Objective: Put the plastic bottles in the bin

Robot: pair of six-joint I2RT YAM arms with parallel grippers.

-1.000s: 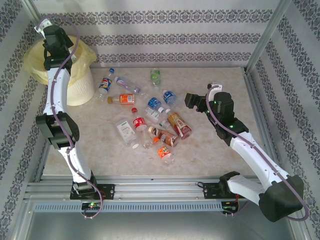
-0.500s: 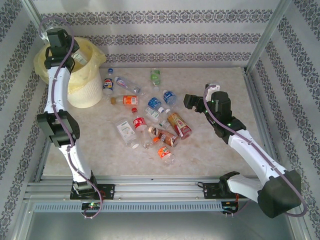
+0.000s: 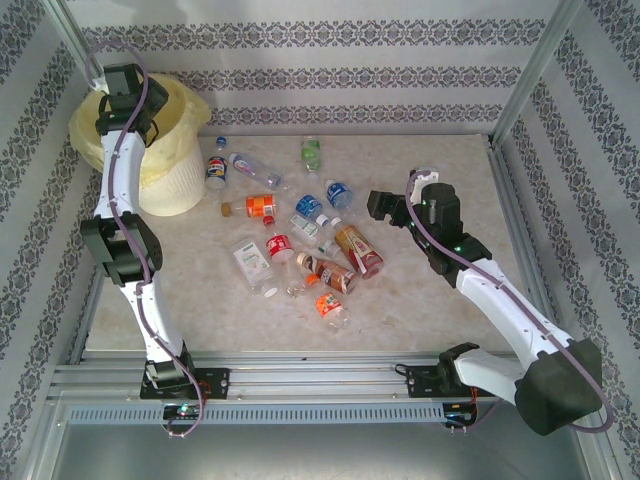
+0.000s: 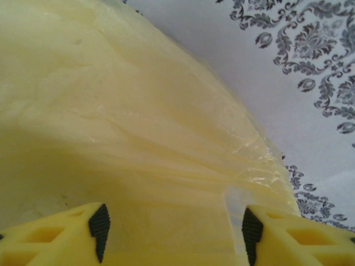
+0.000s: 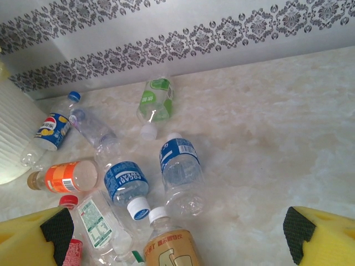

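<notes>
Several plastic bottles [image 3: 300,245] lie scattered on the table's middle, with red, blue, orange, green and brown labels. The bin [image 3: 172,180], white and ribbed with a pale yellow bag, stands at the far left corner. My left gripper [image 3: 128,112] hangs over the bin's mouth. In the left wrist view the left gripper [image 4: 172,235] is open, with only yellow bag beneath it. My right gripper [image 3: 378,205] is open above the right side of the pile. Below the right gripper [image 5: 175,233] lie a blue-label bottle [image 5: 180,166], a Pocari bottle [image 5: 126,185] and a tan-label bottle [image 5: 169,249].
A Pepsi bottle [image 3: 214,170] and an orange-label bottle [image 3: 260,205] lie close to the bin's wall [image 5: 14,138]. A green bottle [image 5: 155,100] rests near the patterned back wall. Metal frame rails run along the table's right and near edges.
My left gripper has opened over the bin. The bin and its bag have shifted a little to the right, and the orange-label bottle moved with it. The right arm has barely moved.
</notes>
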